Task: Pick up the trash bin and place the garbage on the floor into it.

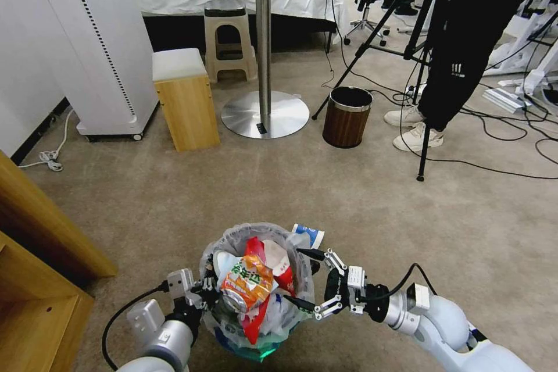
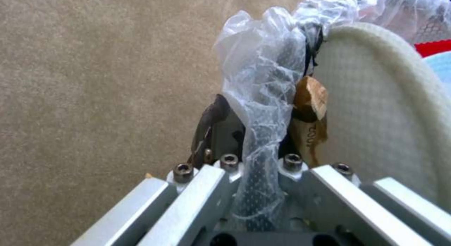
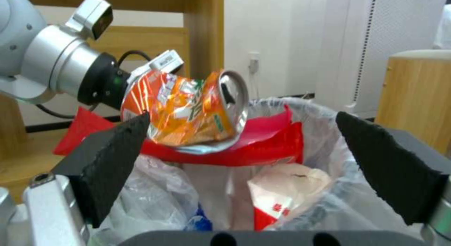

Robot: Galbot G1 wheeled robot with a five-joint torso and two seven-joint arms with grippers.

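Note:
The trash bin [image 1: 302, 290], a black mesh basket with a crinkly clear liner, is close in front of me, heaped with garbage. A crushed orange can [image 1: 245, 288] lies on top of red wrappers [image 1: 254, 247], and a blue-white paper cup [image 1: 308, 235] lies on the floor beyond the far rim. My left gripper [image 1: 204, 289] is shut on the bin's left rim; the left wrist view shows the gripper [image 2: 256, 112] pinching liner and mesh, beside a white slipper [image 2: 376, 108] and a wooden stick [image 2: 311, 99]. My right gripper [image 1: 293, 275] stands open at the bin's right rim, its pads [image 3: 112, 158] short of the can [image 3: 188, 108].
A brown wood-grain bin [image 1: 347, 116] stands beyond, next to the round table's base [image 1: 265, 114]. A wooden box stool [image 1: 185, 99] and a white cabinet [image 1: 93, 40] are at the back left, a wooden shelf [image 1: 40, 256] at my left. A person's legs, tripod [image 1: 424, 128] and cables are at the right. Carpet lies between.

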